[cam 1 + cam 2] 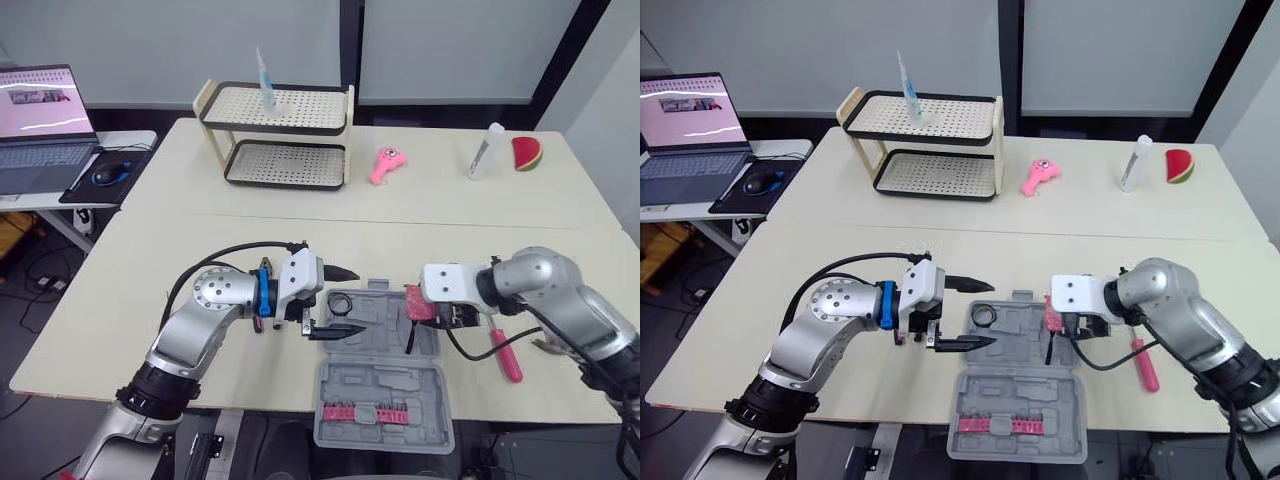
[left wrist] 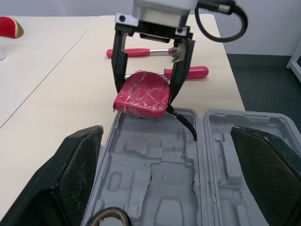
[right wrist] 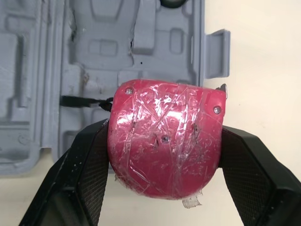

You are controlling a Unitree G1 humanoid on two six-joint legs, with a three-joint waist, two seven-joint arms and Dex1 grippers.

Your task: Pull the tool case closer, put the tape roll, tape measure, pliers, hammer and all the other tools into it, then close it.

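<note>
The left gripper [image 1: 360, 300] hovers at the left edge of the open tool case [image 1: 390, 330] with its two fingers spread wide and nothing between them. Just under them the tape roll [image 1: 341, 302] sits in the case's tray. A small drop or sideways drift of that arm could clip the roll out of its recess or shove the case. The case's lid appears to hang past the near table edge, so a push could also tip the whole thing towards the floor. To the right, the right gripper [image 2: 144, 92] is clamped on the red tape measure [image 3: 164, 141], one finger on each narrow edge, holding it above the tray's right-hand rim, not squarely over a pocket. Released here, it would probably strike the rim and roll out onto the table, or settle crooked across the moulded ridges. Its black strap [image 2: 186, 125] dangles into the tray and could end up across the edge, which would stop the lid from shutting. Further right, two red-handled tools [image 2: 188, 73] lie on the table close behind that arm. A careless retreat could sweep them away from the case.
</note>
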